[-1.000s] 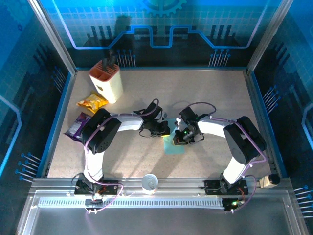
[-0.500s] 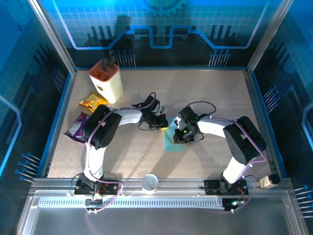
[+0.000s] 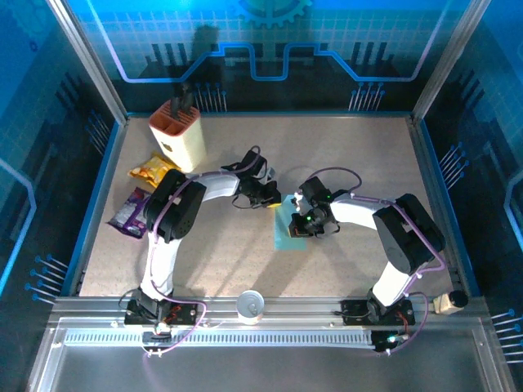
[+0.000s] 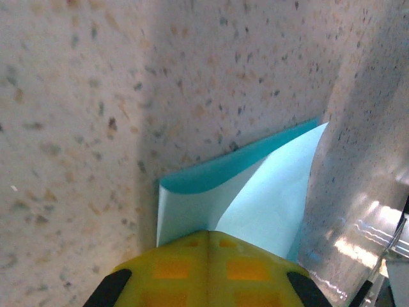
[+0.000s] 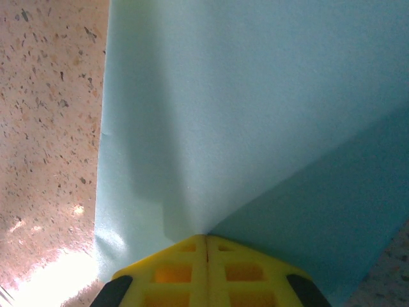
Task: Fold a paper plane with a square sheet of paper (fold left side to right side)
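Top external: the table (image 3: 368, 163) is open from 12 to 3 o'clock. A knife block (image 3: 177, 135), a yellow snack packet (image 3: 154, 170) and a purple snack packet (image 3: 129, 211) crowd the 10 o'clock edge. Both arms reach inward, elbows out, meeting at centre. The square sheet of paper (image 3: 288, 238) lies there, with the left gripper (image 3: 274, 201) at its 11 o'clock corner and the right gripper (image 3: 299, 229) over its middle.

Left wrist: fingers (image 4: 166, 268) are closed on a raised, curling corner of the sheet.

Right wrist: fingers (image 5: 249, 275) are closed, tips against the sheet where a crease begins. Pinch or press cannot be told.
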